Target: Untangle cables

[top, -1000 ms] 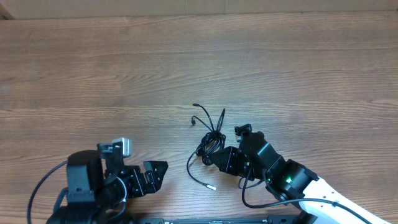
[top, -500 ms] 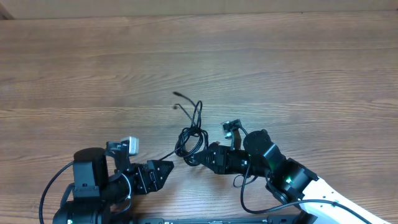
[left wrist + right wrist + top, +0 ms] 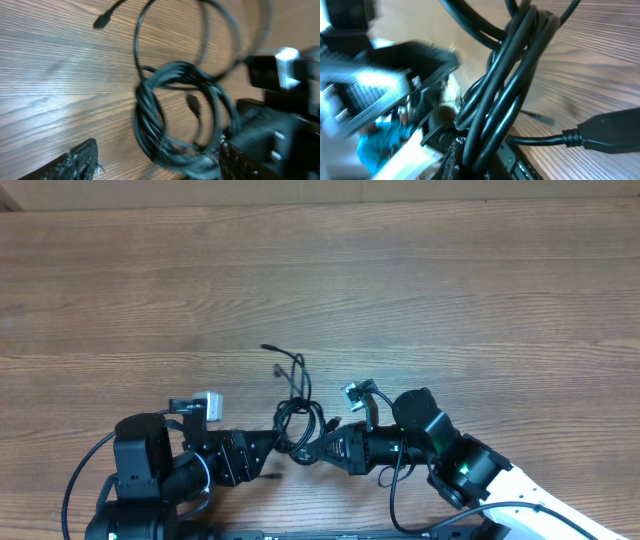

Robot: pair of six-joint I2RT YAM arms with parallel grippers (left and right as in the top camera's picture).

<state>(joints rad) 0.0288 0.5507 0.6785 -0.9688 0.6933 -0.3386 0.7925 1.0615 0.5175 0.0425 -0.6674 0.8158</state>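
Note:
The cables are a bundle of thin black cords in loose loops, with plug ends reaching up and left. My right gripper is shut on the lower part of the bundle and holds it well above the table. In the right wrist view the cords run up out of my right jaws, and a black plug lies at the right. My left gripper is open, right beside the bundle. In the left wrist view the coil hangs between the left jaws.
The wooden table stretches back behind both arms. The two grippers face each other very close at the front edge. The right arm's body fills the right of the left wrist view. Thick arm cables loop at the left arm's base.
My right gripper has carried the bundle to the left, toward the left gripper. The left gripper has moved right and now has the coil between its open jaws.

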